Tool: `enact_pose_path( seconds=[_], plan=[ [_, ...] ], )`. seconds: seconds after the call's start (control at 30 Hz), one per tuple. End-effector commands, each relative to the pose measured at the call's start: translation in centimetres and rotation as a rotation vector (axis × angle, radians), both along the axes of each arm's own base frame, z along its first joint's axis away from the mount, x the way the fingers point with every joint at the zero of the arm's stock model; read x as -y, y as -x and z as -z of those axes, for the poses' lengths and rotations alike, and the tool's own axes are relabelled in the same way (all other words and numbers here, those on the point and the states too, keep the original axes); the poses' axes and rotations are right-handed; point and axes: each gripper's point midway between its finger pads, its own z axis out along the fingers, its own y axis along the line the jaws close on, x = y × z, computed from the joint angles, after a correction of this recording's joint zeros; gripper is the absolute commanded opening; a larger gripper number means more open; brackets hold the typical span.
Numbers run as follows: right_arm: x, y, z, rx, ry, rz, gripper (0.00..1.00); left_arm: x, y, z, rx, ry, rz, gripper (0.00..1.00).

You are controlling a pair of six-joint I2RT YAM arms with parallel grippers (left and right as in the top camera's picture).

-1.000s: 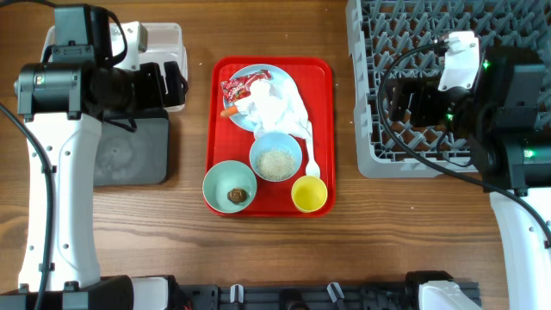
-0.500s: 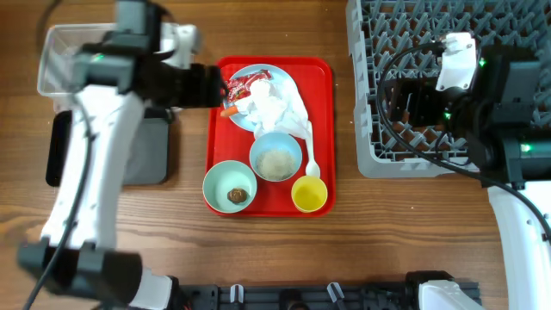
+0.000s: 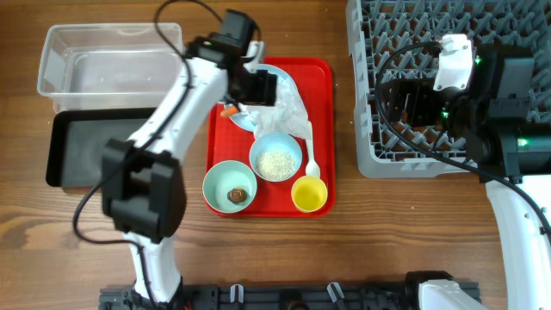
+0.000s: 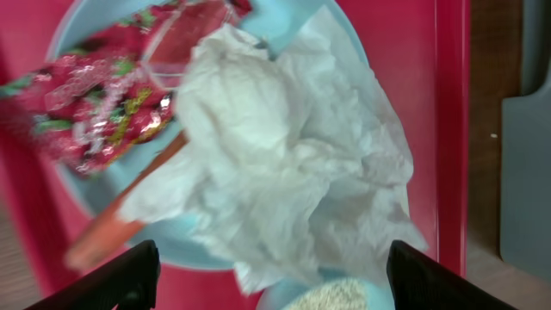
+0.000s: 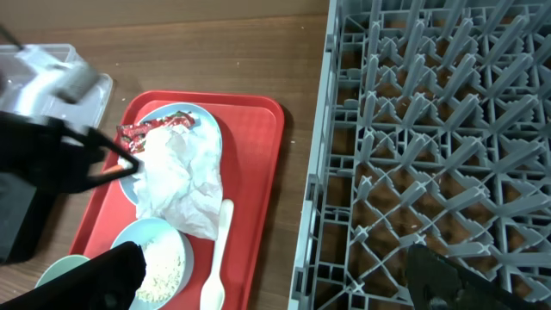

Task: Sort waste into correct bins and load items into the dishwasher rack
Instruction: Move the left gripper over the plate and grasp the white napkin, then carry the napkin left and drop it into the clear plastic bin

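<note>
My left gripper [image 3: 261, 87] is open and empty, low over the crumpled white napkin [image 4: 284, 146] on the pale-blue plate [image 4: 176, 248]. Its fingers straddle the napkin's lower edge [image 4: 275, 288]. The red wrapper [image 4: 103, 86] and orange carrot [image 4: 116, 226] lie beside the napkin on the plate. One mint bowl [image 3: 275, 158] holds rice, the other [image 3: 229, 187] a brown lump. The yellow cup [image 3: 309, 194] and white spoon [image 3: 312, 160] are on the red tray [image 3: 323, 95]. My right gripper [image 3: 406, 103] is open and empty above the grey rack [image 3: 379, 159].
The clear tub [image 3: 108, 53] and the black tray [image 3: 103, 148] sit side by side at the left of the table. In the right wrist view the rack [image 5: 430, 129] fills the right side, and the spoon [image 5: 217, 250] lies near the tray's right rim.
My left arm has swung right, from over the bins to over the plate on the red tray. The tub and black tray are now uncovered. The right arm has barely moved.
</note>
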Motion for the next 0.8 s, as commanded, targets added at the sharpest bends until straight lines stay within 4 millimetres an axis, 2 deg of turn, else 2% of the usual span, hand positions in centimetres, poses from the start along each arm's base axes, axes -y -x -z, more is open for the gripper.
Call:
enact_pose_path(
  seconds=[0.0,0.1,0.17,0.3,0.43,0.53,0.77],
  plan=[
    [-0.1,-0.3,-0.5,0.003,-0.021,0.002,1.00,1.1,-0.3,3.1,-0.026,-0.075,-0.100,0.84],
    [-0.1,-0.3,-0.4,-0.001,-0.022,0.003,1.00,1.6,0.0,5.3,-0.057,-0.114,-0.155,0.84],
    [-0.1,-0.2,-0.4,-0.005,-0.021,0.003,1.00,2.0,0.3,5.9,-0.072,-0.115,-0.169,0.84],
    [-0.1,-0.1,-0.2,-0.013,-0.021,0.002,1.00,2.2,0.2,6.2,-0.063,-0.125,-0.180,0.79],
    [-0.1,-0.1,-0.2,-0.014,-0.021,0.003,1.00,1.0,-1.1,6.1,-0.005,-0.178,-0.246,0.78],
    [-0.1,0.0,-0.1,-0.018,-0.021,0.003,1.00,1.0,-1.6,6.2,0.014,-0.177,-0.252,0.73],
    [-0.1,-0.1,0.2,-0.030,-0.021,0.003,1.00,1.4,-1.1,7.7,-0.011,-0.194,-0.237,0.64]
  ],
)
